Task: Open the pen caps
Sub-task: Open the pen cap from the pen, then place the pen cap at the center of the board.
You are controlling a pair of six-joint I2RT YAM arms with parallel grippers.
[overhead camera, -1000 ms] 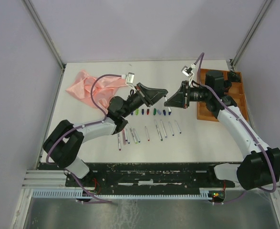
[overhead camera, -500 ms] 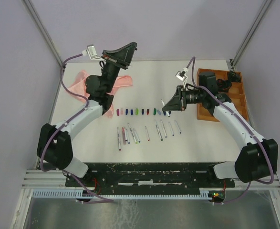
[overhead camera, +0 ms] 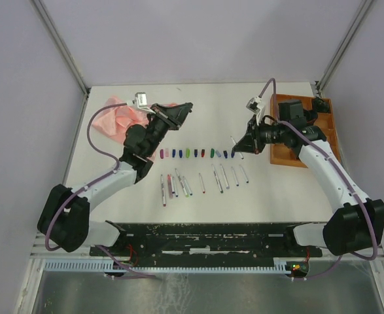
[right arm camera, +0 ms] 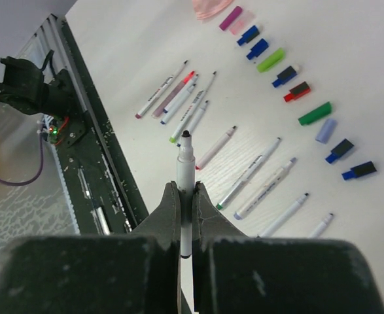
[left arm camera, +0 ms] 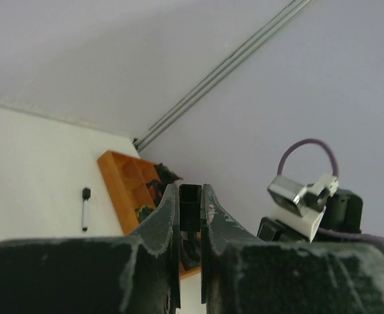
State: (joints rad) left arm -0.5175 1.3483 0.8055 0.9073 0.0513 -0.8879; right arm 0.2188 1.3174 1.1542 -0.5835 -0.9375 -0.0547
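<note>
Left pincer (left arm camera: pixel 190 190) pinched shut on black cap (left arm camera: pixel 190 208); right pincer (right arm camera: pixel 186 196) clamps bared pen (right arm camera: pixel 186 154). Loose caps (right arm camera: pixel 297 91) lie ahead of right pincer; lower cap gently into that row

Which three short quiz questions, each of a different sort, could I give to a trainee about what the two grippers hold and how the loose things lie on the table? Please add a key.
1. True or false: the right gripper holds a slim white-barrelled pen whose black tip is bare.
2. What does the left gripper clamp? A. a whole capped pen; B. a small black plastic cap; C. nothing.
3. Fill in (above/below): in the top view, the row of loose coloured plastic caps lies ___ the row of loose white pens.

Key: 1 true; 2 B; 3 above.
</note>
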